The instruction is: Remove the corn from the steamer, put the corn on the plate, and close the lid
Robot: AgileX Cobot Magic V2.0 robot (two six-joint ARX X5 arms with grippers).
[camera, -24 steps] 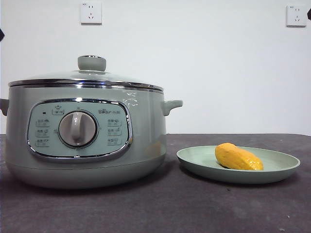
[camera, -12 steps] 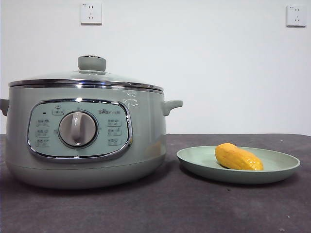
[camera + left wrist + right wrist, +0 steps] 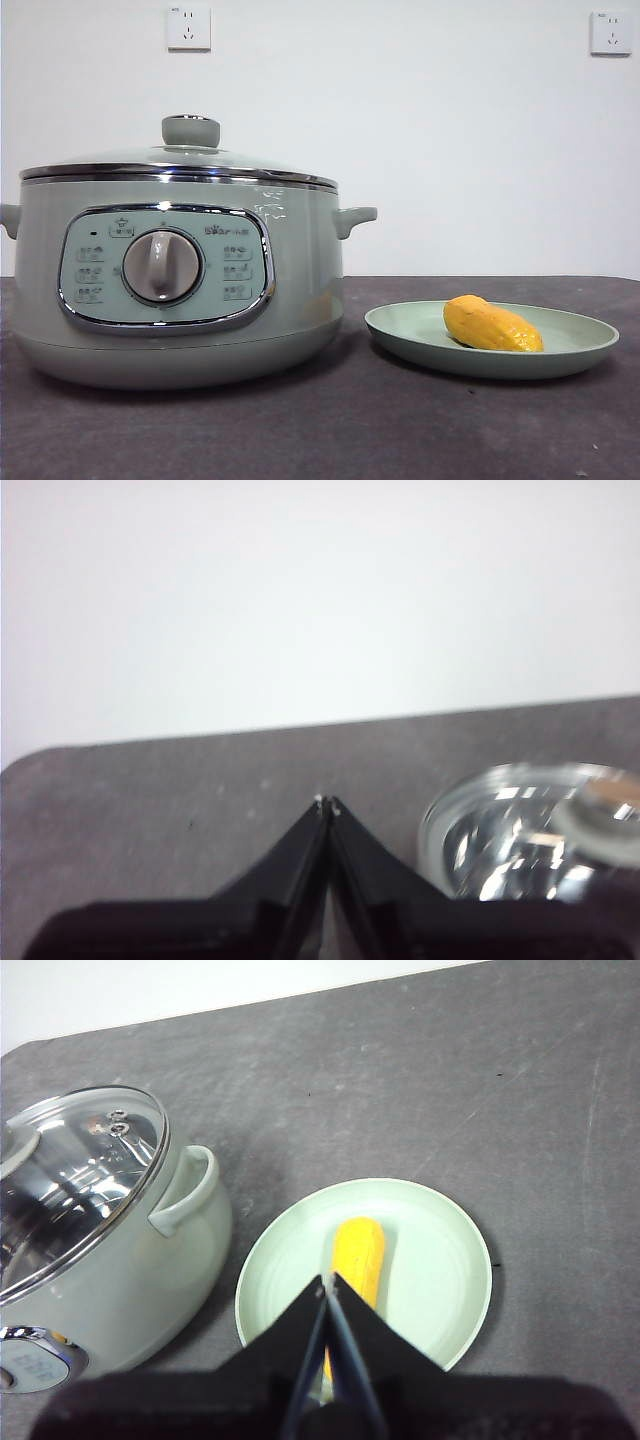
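Observation:
The corn (image 3: 492, 324) (image 3: 360, 1248), a stubby yellow-orange cob, lies on the pale green plate (image 3: 580, 345) (image 3: 440, 1260) to the right of the steamer (image 3: 300, 280) (image 3: 150, 1270). The glass lid (image 3: 180, 160) (image 3: 80, 1180) (image 3: 520, 830) sits on the steamer's chrome rim, its knob on top. My right gripper (image 3: 327, 1282) hangs high above the plate, shut and holding nothing. My left gripper (image 3: 327, 804) is also shut and empty, raised beside the lid over bare table. Neither gripper shows in the front view.
The dark grey table (image 3: 400, 430) stretches in front of the pot and plate. A white wall behind carries two sockets (image 3: 189, 27). The steamer's side handle (image 3: 355, 216) points toward the plate.
A black tip at the upper right and left edges of the front view has left the picture. Pot, lid, plate and corn have not moved.

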